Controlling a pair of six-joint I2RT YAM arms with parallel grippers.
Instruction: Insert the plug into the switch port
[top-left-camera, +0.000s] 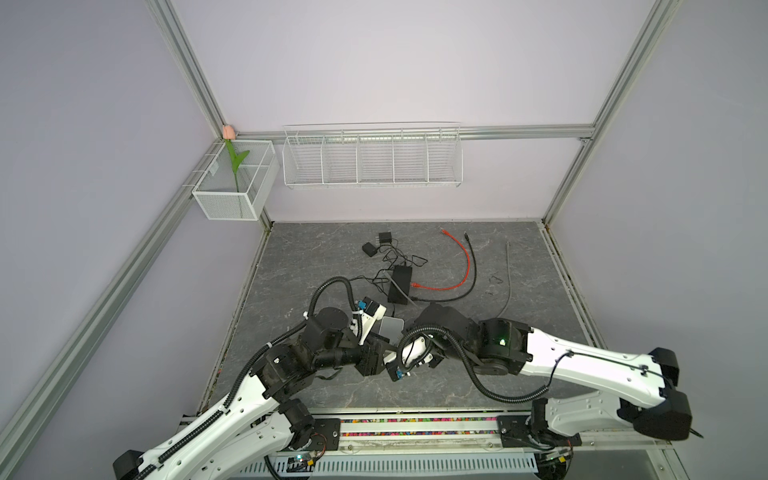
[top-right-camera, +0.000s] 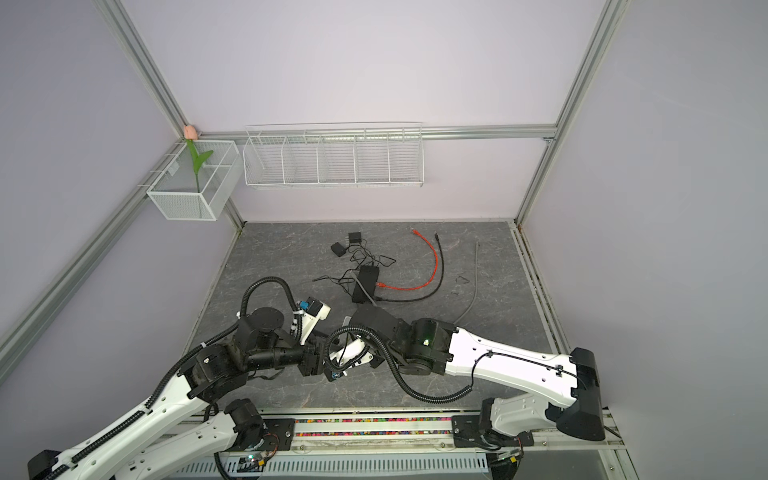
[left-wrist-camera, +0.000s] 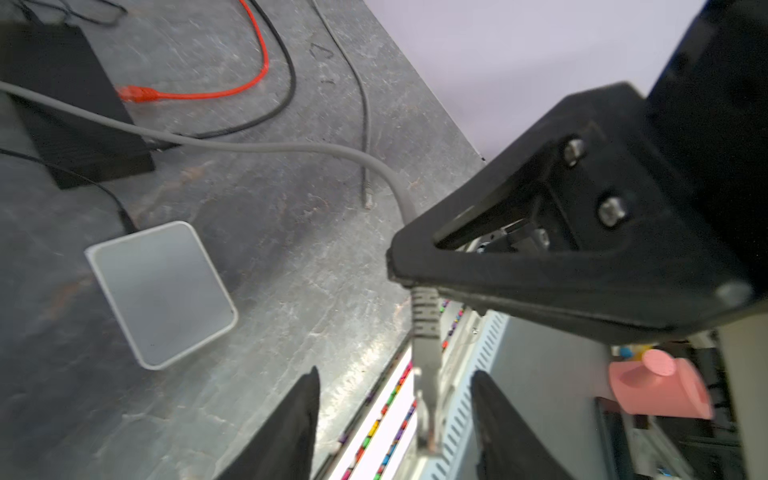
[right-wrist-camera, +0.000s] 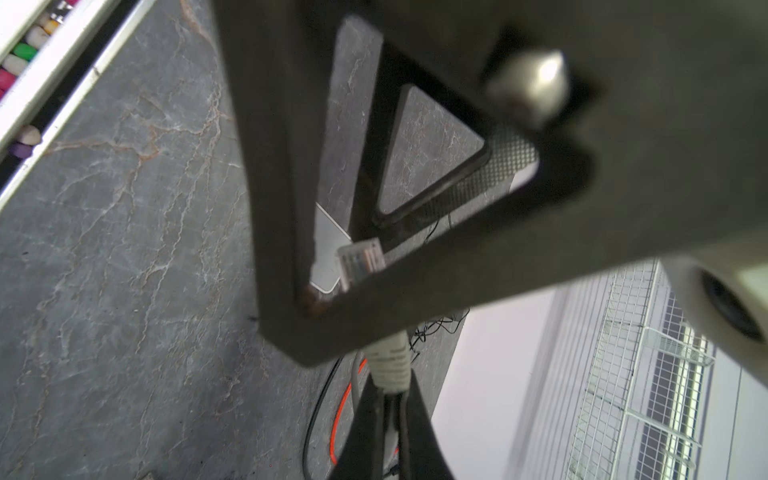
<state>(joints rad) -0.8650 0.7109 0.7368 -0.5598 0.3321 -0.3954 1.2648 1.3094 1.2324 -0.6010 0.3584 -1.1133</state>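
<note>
White box (left-wrist-camera: 162, 291) was noted on the table (left-wrist-camera: 270, 249), black box (left-wrist-camera: 70, 104) and red cable (left-wrist-camera: 199, 95) beyond. The plug (left-wrist-camera: 428, 407) was held off the table by the right gripper (left-wrist-camera: 405, 276), pinched on its boot (left-wrist-camera: 424, 311). Its long axis was crosswise to that gripper, tip inside the left gripper (left-wrist-camera: 395, 378), which was spread and not touching it.

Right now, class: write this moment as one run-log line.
left hand: open around plug | right hand: shut on grey cable | plug: not in switch
</note>
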